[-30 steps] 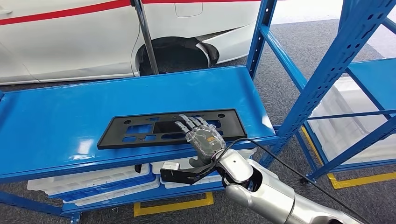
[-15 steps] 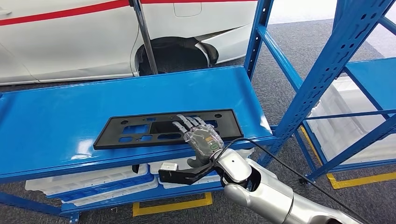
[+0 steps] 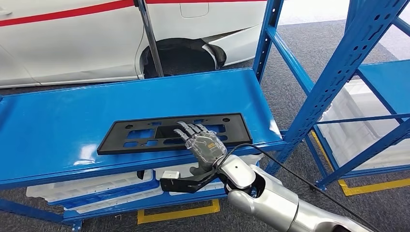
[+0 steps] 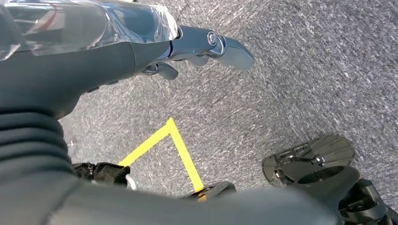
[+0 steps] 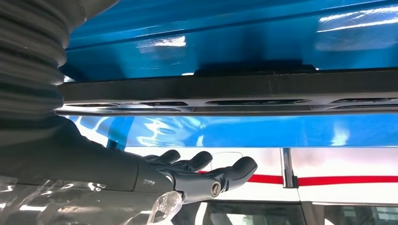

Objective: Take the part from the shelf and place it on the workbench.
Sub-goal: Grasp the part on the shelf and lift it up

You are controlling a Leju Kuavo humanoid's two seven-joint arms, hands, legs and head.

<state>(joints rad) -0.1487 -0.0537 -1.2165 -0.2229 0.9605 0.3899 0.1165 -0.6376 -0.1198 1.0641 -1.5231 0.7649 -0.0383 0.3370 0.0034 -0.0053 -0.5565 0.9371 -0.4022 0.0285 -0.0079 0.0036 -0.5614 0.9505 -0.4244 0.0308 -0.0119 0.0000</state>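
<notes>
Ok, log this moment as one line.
stage: reaching | right hand: open, fingers over black part | part: flat on blue shelf | left hand: hanging, empty

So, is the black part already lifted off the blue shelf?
No. In the head view the black part lies flat on the blue shelf, with the right hand spread over its near edge.

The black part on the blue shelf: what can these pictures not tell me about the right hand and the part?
- Contact: in the head view the right hand covers the near middle of the black part; whether it touches is hidden.
- Right wrist view: the fingers appear apart from the part's edge, but the view is turned, so the gap is uncertain.
</notes>
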